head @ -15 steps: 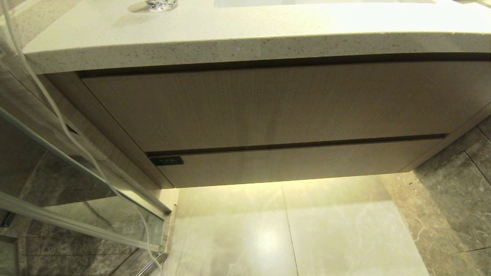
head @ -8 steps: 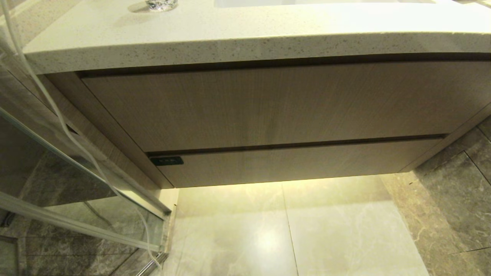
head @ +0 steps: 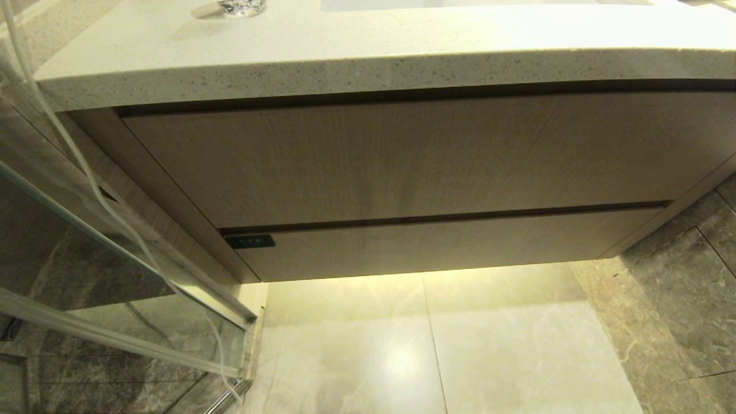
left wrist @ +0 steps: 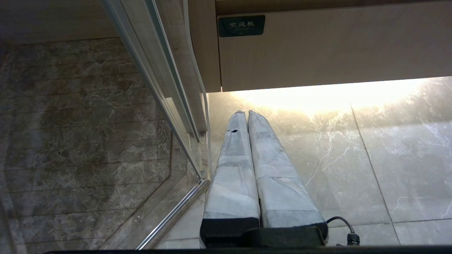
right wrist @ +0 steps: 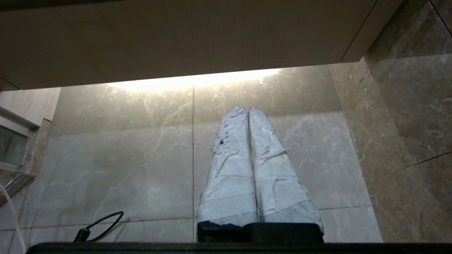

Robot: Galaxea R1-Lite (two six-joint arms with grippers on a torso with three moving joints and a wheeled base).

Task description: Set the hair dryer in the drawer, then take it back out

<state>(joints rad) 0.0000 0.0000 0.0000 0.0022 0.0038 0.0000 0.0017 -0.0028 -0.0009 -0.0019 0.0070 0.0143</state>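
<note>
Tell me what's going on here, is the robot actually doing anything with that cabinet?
Nothing is being handled yet. The left gripper and right gripper both hang shut and empty above the marble floor in front of the vanity. The drawer, the narrow strip with a dark label, is closed. No hair dryer is in view.

Speckled stone countertop above, glass item at its back edge, glossy marble floor below.
</note>
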